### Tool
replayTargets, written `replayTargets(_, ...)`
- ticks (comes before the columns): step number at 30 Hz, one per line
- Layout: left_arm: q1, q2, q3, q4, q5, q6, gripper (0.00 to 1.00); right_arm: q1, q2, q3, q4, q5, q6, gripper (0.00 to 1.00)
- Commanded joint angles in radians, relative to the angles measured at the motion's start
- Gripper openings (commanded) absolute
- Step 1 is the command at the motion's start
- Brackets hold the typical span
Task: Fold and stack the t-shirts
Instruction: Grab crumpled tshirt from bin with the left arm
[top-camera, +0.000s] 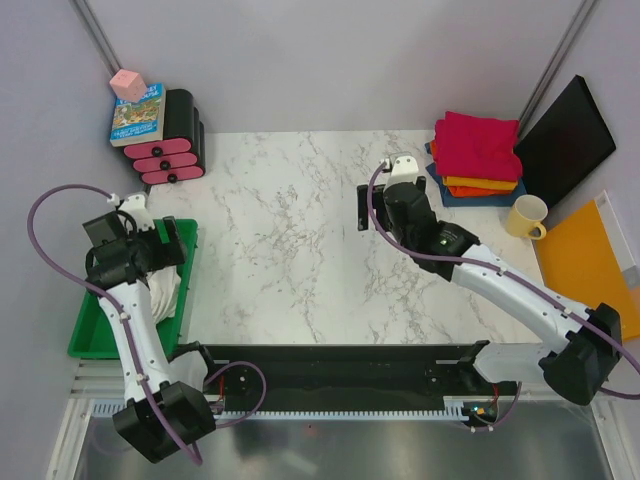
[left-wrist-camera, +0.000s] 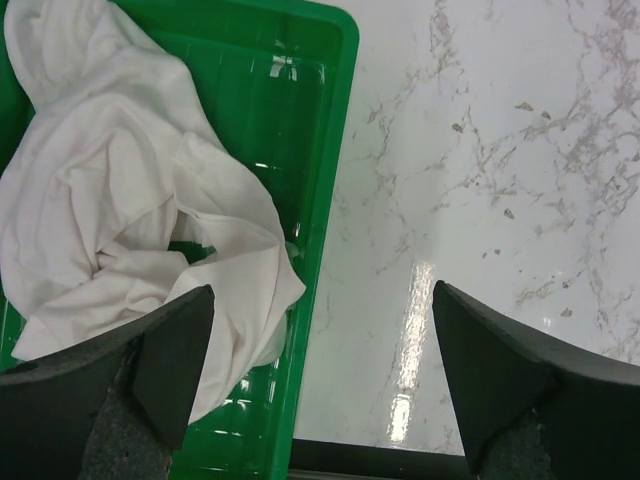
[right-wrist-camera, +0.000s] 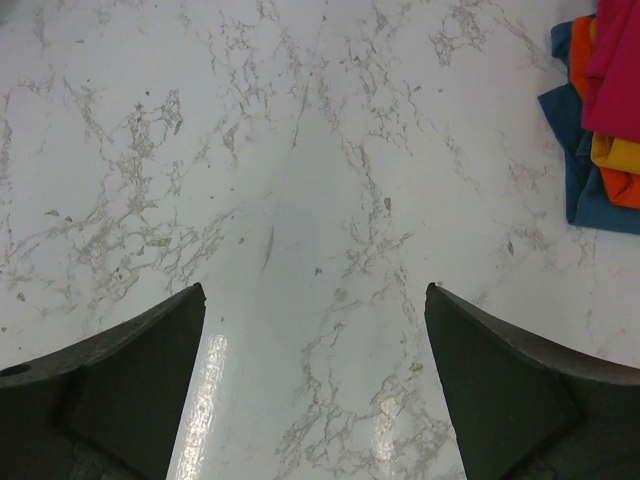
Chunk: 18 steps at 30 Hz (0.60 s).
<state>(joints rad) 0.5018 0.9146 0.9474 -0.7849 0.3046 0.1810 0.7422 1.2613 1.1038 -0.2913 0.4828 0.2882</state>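
While both arms hang over their own halves of the desk (top-camera: 290, 240), neither one grips anything. The left claw (left-wrist-camera: 322, 300) is released, its jaws spread wide, and it straddles the right rim of the green tray (left-wrist-camera: 335, 120): one finger is over the tray, the other over bare marble. The off-white t-shirt (left-wrist-camera: 130, 200) lies crumpled inside that tray, to the left of the claw and reaching under its left finger. Whether that finger touches the cloth cannot be told from the wrist view. From above, only a bit of the white cloth shows beside the left arm.

The right claw (right-wrist-camera: 315, 295) is released too, its jaws equally wide, with nothing but veined marble between and below them. Ahead of it and off to its right, well apart, sits the folded stack (top-camera: 478, 160) by the desk's far right corner. A magenta shirt (top-camera: 478, 143) is on top, orange shirts (top-camera: 482, 186) lie under it, and a dark blue shirt (top-camera: 452, 196) is at the bottom, its edge sticking out towards the claw. A pale yellow mug (top-camera: 526, 216) stands just beside the stack, to the right of the right claw.
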Motion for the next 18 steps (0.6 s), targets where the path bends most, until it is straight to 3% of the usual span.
replayTargets(1, 0.004, -0.017, -0.035, 0.038, -0.059, -0.023, 0.97, -0.001, -0.063, -0.027, -0.025, 0.072, 0.002, 0.98)
replayTargets(7, 0.015, 0.053, -0.050, 0.073, -0.258, -0.104, 0.88, -0.001, -0.151, -0.108, -0.048, 0.172, 0.023, 0.97)
replayTargets(9, 0.046, 0.084, -0.047, 0.076, -0.283, -0.095, 0.74, -0.001, -0.193, -0.142, -0.051, 0.181, 0.023, 0.88)
replayTargets(11, 0.070, 0.137, -0.035, 0.076, -0.300, -0.092, 0.61, -0.001, -0.215, -0.165, -0.057, 0.183, 0.025, 0.86)
replayTargets(14, 0.107, 0.219, -0.010, 0.069, -0.288, -0.068, 0.56, -0.001, -0.238, -0.183, -0.071, 0.184, 0.034, 0.89)
replayTargets(16, 0.129, 0.257, 0.007, 0.050, -0.273, -0.064, 0.47, -0.001, -0.240, -0.188, -0.078, 0.185, 0.045, 0.89)
replayTargets(17, 0.142, 0.271, 0.010, 0.043, -0.260, -0.061, 0.38, -0.001, -0.238, -0.193, -0.083, 0.185, 0.049, 0.89)
replayTargets(18, 0.149, 0.297, 0.013, 0.035, -0.253, -0.060, 0.37, -0.001, -0.235, -0.194, -0.083, 0.183, 0.051, 0.89)
